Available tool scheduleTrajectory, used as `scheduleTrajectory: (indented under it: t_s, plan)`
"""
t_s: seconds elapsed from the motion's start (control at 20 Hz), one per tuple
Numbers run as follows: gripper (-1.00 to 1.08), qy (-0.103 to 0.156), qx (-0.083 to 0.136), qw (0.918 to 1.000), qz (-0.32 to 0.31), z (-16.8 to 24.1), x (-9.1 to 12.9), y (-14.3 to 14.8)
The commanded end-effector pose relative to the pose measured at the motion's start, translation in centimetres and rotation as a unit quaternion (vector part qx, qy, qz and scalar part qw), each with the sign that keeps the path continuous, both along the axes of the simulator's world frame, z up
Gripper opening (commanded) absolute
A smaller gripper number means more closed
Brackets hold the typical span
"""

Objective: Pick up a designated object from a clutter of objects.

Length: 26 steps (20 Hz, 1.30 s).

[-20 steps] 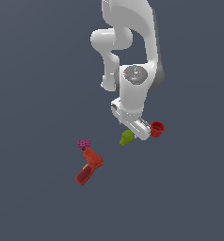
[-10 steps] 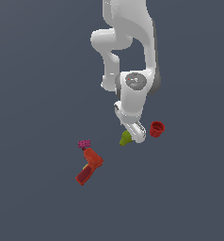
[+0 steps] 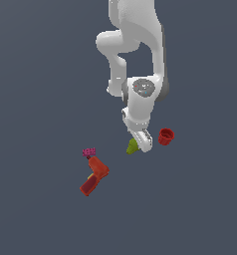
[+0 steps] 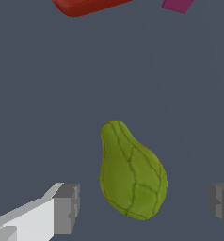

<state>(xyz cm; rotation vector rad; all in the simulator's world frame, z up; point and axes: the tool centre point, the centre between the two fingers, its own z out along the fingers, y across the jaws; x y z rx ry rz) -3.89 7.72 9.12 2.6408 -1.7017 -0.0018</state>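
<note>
Magenta studded block [image 3: 89, 152] and orange-red drill shape [image 3: 94, 176] lie close together at the exterior view's left, then comes the yellow-green lump [image 3: 133, 146] on the floor directly under the gripper [image 3: 140, 145], with the red cup [image 3: 166, 136] nearby on the right. In the wrist view the lump [image 4: 131, 172] sits between the 2 fingers [image 4: 67, 208], spread wide and touching nothing. Descending straight and closing across its fat lower body, not the narrow neck, should seat it well.

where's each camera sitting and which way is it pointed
Exterior view: off the arm, raised, looking down at the floor; shows the white arm, the gripper beside the red cup.
Wrist view: on the wrist, looking past two open fingers at the yellow-green pear-like object.
Shared: pear-like object, orange-red drill-shaped object, magenta block.
</note>
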Motion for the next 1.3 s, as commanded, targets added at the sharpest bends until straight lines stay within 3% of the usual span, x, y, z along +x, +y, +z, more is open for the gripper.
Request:
scheduleTrajectory:
  t_s: [0.0,0.8,0.85,1.25]
  plan:
    - [1.0,0.0,0.0,1.0,0.0,-0.1,0.0,0.0]
    - [1.0,0.0,0.0,1.0,-0.003,-4.8,-0.1,0.0]
    - [-1.0,0.0,0.0,1.0,-0.003,-4.8,-0.1,0.0]
    - [-1.0,0.0,0.0,1.0,-0.003,-4.8,-0.1,0.0]
